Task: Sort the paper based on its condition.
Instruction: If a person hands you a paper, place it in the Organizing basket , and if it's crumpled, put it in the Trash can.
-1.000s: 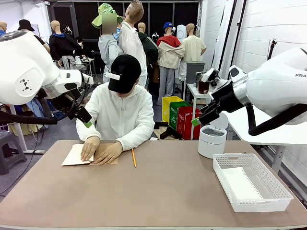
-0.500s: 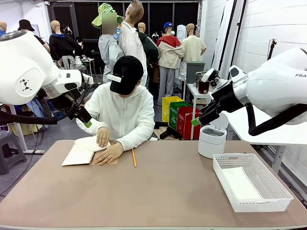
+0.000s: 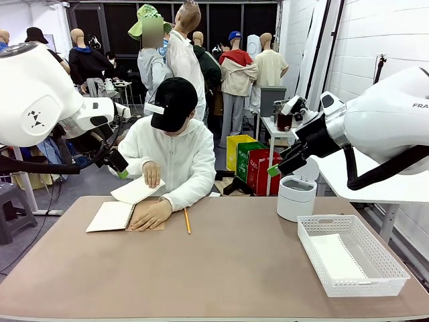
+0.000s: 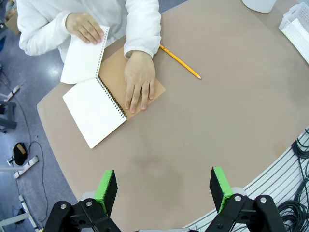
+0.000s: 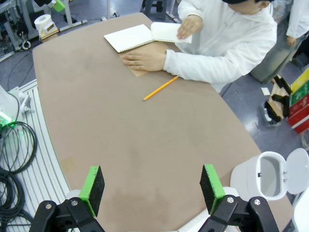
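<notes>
On the far left part of the brown table [image 3: 228,268], a spiral notebook [image 4: 94,112] lay open in front of the seated person, its kraft cover pinned flat under one hand [image 4: 140,86]. The person's other hand [image 4: 85,27] lifted a white sheet of paper [image 4: 83,56] at the binding, the row of punched holes along its inner edge; whether it was already free of the spiral could not be told. A yellow pencil [image 4: 179,62] lay just beside the notebook. At the right end stood a white mesh basket [image 3: 375,275], apparently holding one flat white sheet already, and behind it a white bin [image 5: 267,175] with its lid flipped open. The left gripper [image 4: 164,186] hung above the table edge, jaws wide and empty; the right gripper [image 5: 152,188] likewise stood wide apart with nothing between the pads, well apart from the paper. Judged status: sorting of this sheet not yet begun by either arm; hand-over, assessment of condition and placement in basket or bin all remained outstanding.
</notes>
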